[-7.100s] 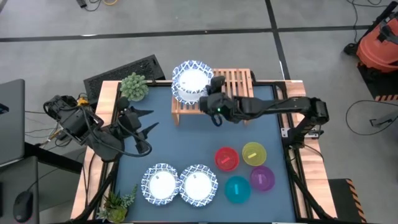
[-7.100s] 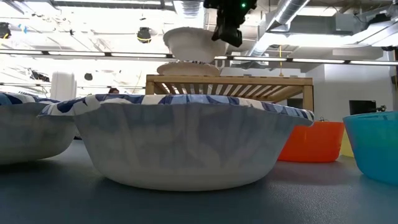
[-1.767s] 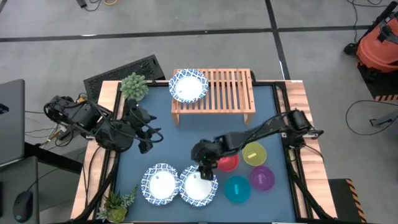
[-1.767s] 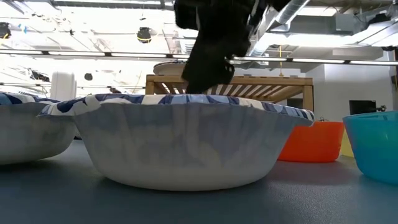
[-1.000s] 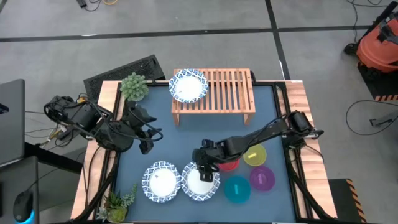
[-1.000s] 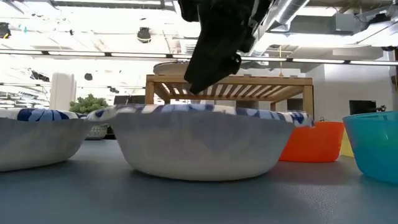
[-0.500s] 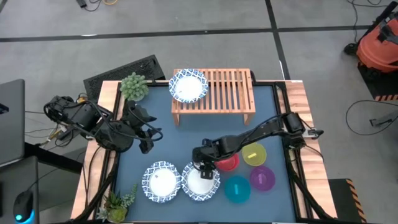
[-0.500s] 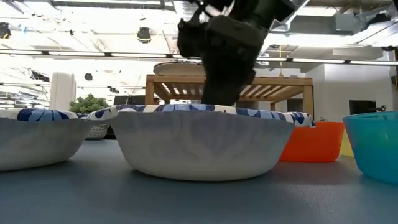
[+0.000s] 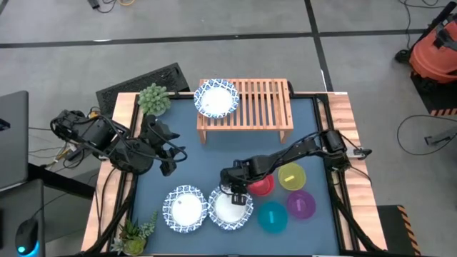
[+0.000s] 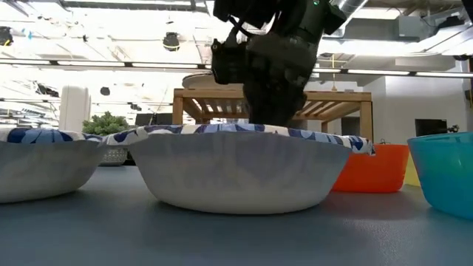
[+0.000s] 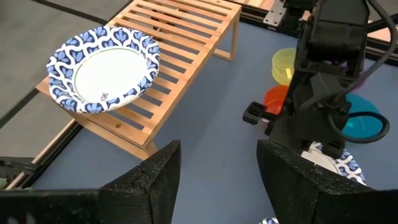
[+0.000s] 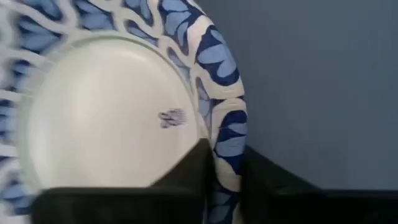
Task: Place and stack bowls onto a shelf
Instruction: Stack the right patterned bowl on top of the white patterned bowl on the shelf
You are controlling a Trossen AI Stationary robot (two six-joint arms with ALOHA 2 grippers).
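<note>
The right gripper [image 9: 230, 191] pinches the rim of a wide white bowl with a blue leaf-patterned rim [image 9: 230, 207] at 6 o'clock on the dark blue surface [image 9: 207, 160]. Next, probably, comes lifting and stacking it onto the matching bowl [image 9: 216, 98] on the slatted light-wood shelf [image 9: 264, 100] at 12 o'clock. The left gripper [image 9: 168, 150] waits spread at 9 o'clock.

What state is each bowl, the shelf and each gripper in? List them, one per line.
Right gripper: fingers astride the rim of the near right patterned bowl.
Left gripper: open, holding nothing, at the table's left.
Near left patterned bowl: on the table, untouched.
Shelf: carries a patterned bowl at its left end.
Red, yellow, purple, teal bowls: on the table, unstacked.
</note>
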